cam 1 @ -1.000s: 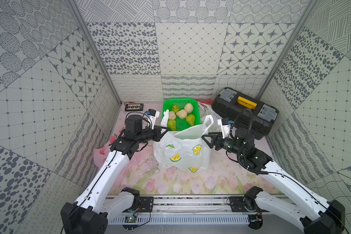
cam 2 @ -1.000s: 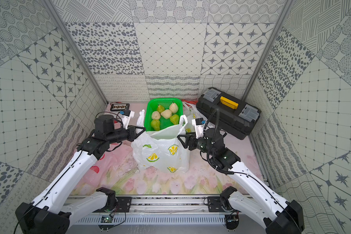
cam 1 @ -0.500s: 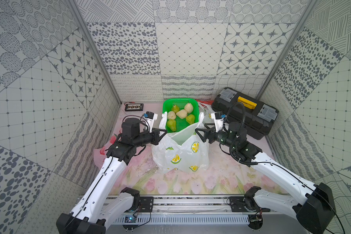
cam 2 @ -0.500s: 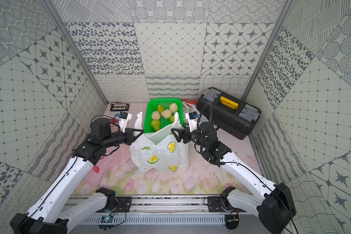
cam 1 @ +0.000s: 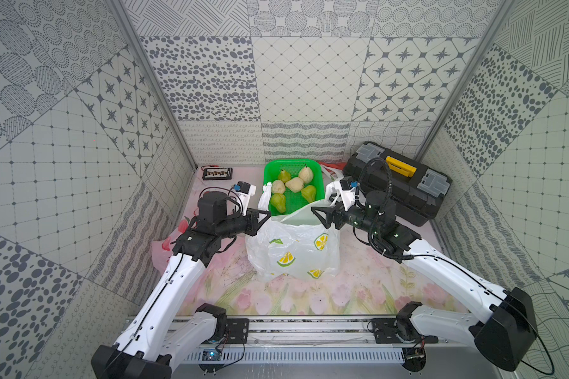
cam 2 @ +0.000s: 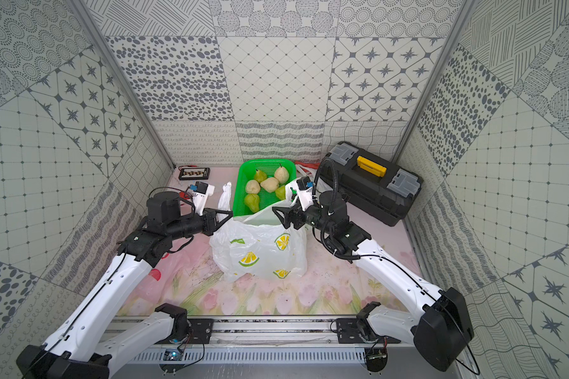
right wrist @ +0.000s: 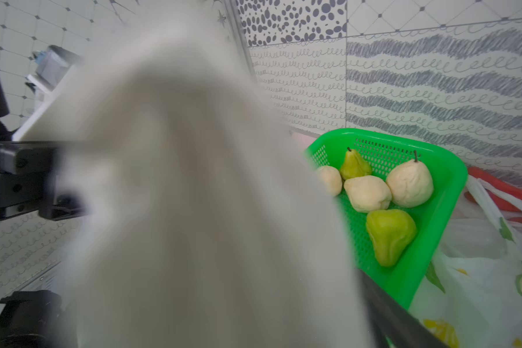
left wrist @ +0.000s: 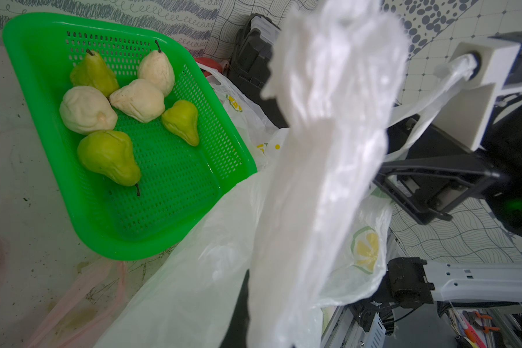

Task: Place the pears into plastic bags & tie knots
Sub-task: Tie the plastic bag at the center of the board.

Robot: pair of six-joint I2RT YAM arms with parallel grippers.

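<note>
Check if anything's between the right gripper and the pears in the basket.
Yes. The raised rim of the bag, then the near wall of the basket, appear to lie between the open fingers of the right gripper and the pears. One bag handle also drapes over that arm's wrist camera, hiding much of its view.

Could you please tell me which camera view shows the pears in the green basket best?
The left wrist view: all six pears lie close and unobstructed in the green basket. Both top views show them small; the right wrist view's blurred bag hides one.
</note>
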